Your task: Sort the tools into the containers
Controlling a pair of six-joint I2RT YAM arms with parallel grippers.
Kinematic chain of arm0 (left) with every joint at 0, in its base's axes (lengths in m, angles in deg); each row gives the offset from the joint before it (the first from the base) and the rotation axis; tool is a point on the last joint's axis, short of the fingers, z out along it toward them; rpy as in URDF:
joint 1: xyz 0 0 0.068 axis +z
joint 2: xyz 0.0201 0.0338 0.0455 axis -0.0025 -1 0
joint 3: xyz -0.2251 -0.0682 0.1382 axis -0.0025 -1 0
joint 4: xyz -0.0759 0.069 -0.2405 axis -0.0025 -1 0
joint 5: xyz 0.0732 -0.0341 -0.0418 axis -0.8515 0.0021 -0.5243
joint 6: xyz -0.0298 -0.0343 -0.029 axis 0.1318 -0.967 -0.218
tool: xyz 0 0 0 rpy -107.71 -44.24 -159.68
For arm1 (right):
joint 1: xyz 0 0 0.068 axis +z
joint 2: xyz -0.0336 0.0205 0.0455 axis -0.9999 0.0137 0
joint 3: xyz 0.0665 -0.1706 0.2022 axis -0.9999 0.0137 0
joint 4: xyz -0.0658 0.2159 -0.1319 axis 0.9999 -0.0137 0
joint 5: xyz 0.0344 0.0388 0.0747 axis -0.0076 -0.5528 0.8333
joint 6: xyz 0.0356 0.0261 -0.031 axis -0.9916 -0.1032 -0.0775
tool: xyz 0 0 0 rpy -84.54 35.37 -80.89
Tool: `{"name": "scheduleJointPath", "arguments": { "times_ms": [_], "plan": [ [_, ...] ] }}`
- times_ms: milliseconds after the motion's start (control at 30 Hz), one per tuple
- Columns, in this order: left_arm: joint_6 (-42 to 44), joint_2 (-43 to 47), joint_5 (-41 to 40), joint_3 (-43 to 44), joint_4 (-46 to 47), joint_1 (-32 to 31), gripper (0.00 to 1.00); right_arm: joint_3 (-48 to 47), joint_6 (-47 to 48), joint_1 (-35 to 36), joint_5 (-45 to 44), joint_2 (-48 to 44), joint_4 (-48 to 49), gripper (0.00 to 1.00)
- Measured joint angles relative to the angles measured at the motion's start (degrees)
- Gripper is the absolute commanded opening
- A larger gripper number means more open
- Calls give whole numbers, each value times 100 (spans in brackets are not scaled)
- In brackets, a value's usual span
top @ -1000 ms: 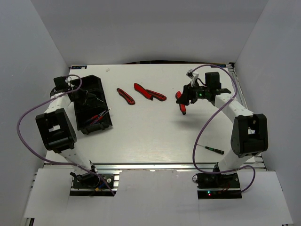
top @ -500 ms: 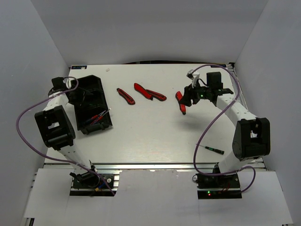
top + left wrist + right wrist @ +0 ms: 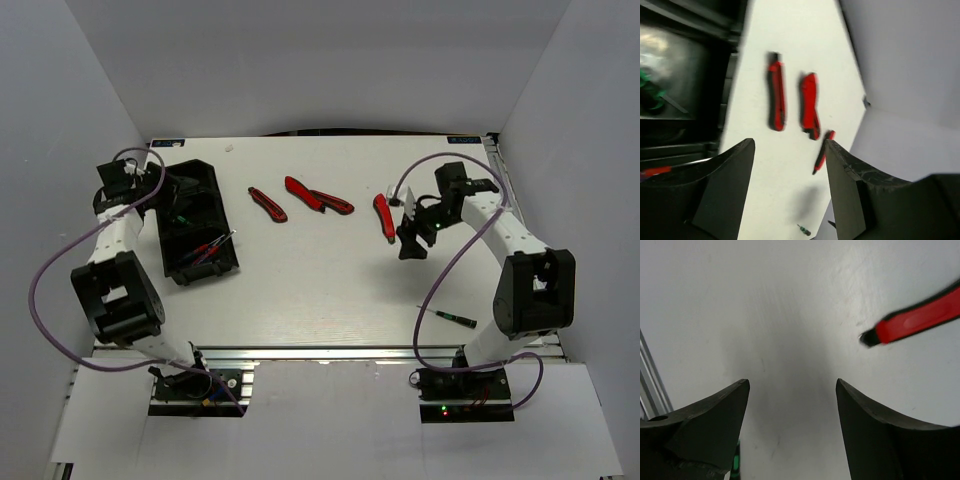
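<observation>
Red tool [image 3: 915,320], perhaps a utility knife, lies near the spread right hand [image 3: 791,385].

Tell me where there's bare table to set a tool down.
The widest bare patch of table lies between the bins, the right pincer and the front edge. Crowded: the far strip, where red utility knives lie in a row.

Bright, even light casts soft shadows on the table [image 3: 320,290]; both wrist views are blurred.
</observation>
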State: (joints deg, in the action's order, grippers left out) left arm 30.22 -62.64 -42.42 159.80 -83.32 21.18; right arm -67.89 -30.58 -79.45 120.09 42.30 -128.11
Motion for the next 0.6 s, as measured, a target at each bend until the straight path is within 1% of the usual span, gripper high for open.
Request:
{"name": "scheduleJointPath", "arguments": {
  "times_ms": [67, 167, 200, 267, 300, 367, 467, 533, 600],
  "plan": [
    [4, 339, 245, -144, 238, 0, 70, 219, 208, 35, -435, -70, -275, 76],
    [-24, 837, 566, -433, 664, -15, 71, 828, 319, 105, -1113, -420, -564, 78],
    [-55, 964, 649, -529, 776, -17, 72, 1075, 319, 142, -1333, -616, -638, 83],
    [-195, 1174, 855, -765, 1084, -26, 74, 1541, 310, 234, -1770, -1069, -791, 88],
    [-284, 1231, 942, -863, 1233, -31, 75, 1729, 319, 282, -1956, -1272, -837, 89],
    [-507, 1259, 1121, -1005, 1497, -33, 75, 2227, 341, 422, -2367, -1773, -824, 89],
    [-793, 1239, 1276, -1130, 1834, -33, 77, 2861, 332, 610, -2844, -2291, -798, 89],
    [-960, 1217, 1353, -1143, 1978, -33, 77, 3226, 238, 706, -3171, -2441, -723, 89],
    [-1045, 1204, 1403, -1128, 2046, -33, 77, 3482, 107, 743, -3471, -2396, -560, 86]
  ]
}}
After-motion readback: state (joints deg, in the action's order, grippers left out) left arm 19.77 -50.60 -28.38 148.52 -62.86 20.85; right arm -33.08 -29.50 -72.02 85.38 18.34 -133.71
